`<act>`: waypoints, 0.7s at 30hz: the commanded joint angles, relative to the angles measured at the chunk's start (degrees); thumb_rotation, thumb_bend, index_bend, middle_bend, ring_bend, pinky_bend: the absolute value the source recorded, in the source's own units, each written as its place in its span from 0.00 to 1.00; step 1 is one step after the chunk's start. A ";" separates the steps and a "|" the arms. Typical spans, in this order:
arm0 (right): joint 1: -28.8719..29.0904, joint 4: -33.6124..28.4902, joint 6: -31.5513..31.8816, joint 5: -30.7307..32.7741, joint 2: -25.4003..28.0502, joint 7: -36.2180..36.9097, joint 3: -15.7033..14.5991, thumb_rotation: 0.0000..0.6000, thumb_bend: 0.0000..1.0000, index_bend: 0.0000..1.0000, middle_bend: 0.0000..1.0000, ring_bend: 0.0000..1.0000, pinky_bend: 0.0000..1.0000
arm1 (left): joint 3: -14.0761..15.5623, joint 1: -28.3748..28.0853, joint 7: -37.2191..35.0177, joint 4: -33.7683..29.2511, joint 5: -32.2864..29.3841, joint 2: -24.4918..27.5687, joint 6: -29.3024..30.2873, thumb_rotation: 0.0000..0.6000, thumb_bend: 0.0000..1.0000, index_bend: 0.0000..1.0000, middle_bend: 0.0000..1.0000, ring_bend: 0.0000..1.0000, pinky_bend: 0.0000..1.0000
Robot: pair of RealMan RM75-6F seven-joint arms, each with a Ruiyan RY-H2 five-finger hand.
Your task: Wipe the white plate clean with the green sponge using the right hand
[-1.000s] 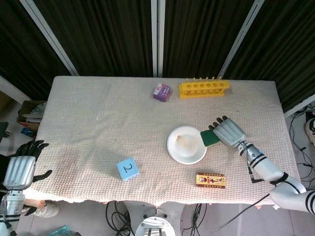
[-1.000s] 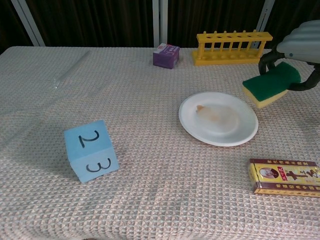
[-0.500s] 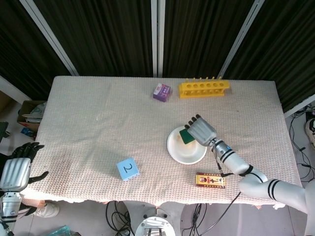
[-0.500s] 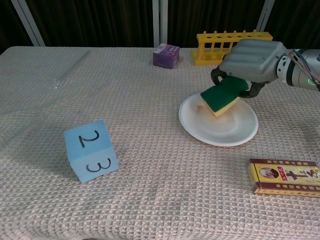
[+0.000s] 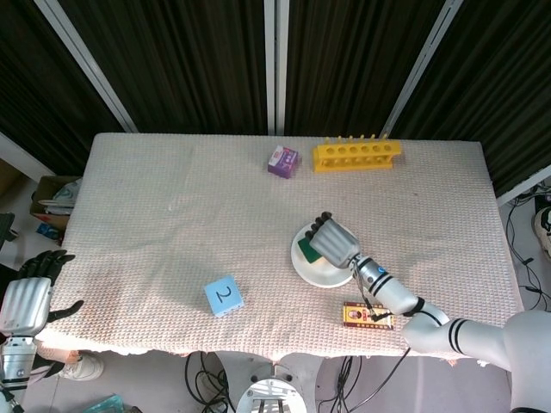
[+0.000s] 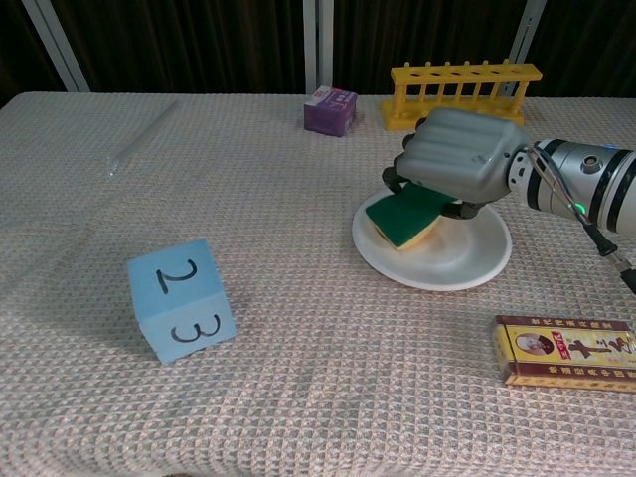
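Note:
A white plate [image 6: 459, 260] [image 5: 331, 274] lies right of the table's middle. My right hand [image 6: 459, 162] [image 5: 334, 243] grips the green sponge [image 6: 402, 217] [image 5: 306, 250] with its yellow underside down, over the plate's left part. The sponge's lower edge seems to touch the plate near its left rim. The hand and sponge hide only the left and back part of the plate's inner surface. My left hand [image 5: 27, 297] hangs off the table's left edge in the head view, fingers apart, holding nothing.
A blue numbered cube [image 6: 182, 298] [image 5: 224, 295] stands at the front left. A flat red-and-gold box [image 6: 568, 352] [image 5: 368, 316] lies in front of the plate. A purple box [image 6: 331, 109] and a yellow rack [image 6: 465, 92] stand at the back.
My right hand has carried the sponge leftward from beside the plate's right rim, across the plate, and down onto its left part. The left hand has barely shifted.

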 commanded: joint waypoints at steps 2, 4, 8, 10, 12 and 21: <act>-0.69 -0.73 2.04 -1.08 0.08 1.09 -0.33 1.00 0.74 0.67 0.52 0.33 0.34 | 0.00 0.04 -0.20 0.18 0.12 -0.14 0.10 1.00 0.00 0.23 0.16 0.12 0.17; -1.50 -1.76 3.71 -1.38 1.20 2.06 -0.27 1.00 0.74 0.67 0.52 0.33 0.34 | -0.02 0.03 -0.32 0.32 0.23 -0.16 0.14 1.00 0.00 0.23 0.16 0.12 0.17; -2.61 -3.91 4.64 -1.21 4.55 2.69 -0.62 1.00 0.74 0.67 0.52 0.33 0.34 | -0.01 -0.06 -0.41 0.52 0.50 -0.16 0.13 1.00 0.00 0.23 0.16 0.12 0.17; -2.62 -4.25 3.62 -0.76 5.82 1.89 -1.02 1.00 0.74 0.67 0.52 0.33 0.34 | -0.06 -0.12 -0.44 0.53 0.59 -0.16 0.14 1.00 0.00 0.23 0.16 0.12 0.17; -2.39 -4.08 2.37 -0.26 6.14 0.74 -1.37 1.00 0.74 0.67 0.52 0.33 0.34 | -0.07 -0.14 -0.46 0.51 0.69 -0.15 0.19 1.00 0.00 0.23 0.16 0.12 0.17; -0.76 -1.96 -1.05 -0.24 2.23 -1.89 -2.32 1.00 0.74 0.67 0.52 0.33 0.32 | -0.06 0.07 -0.52 0.57 0.57 -0.21 0.32 1.00 0.00 0.23 0.16 0.12 0.17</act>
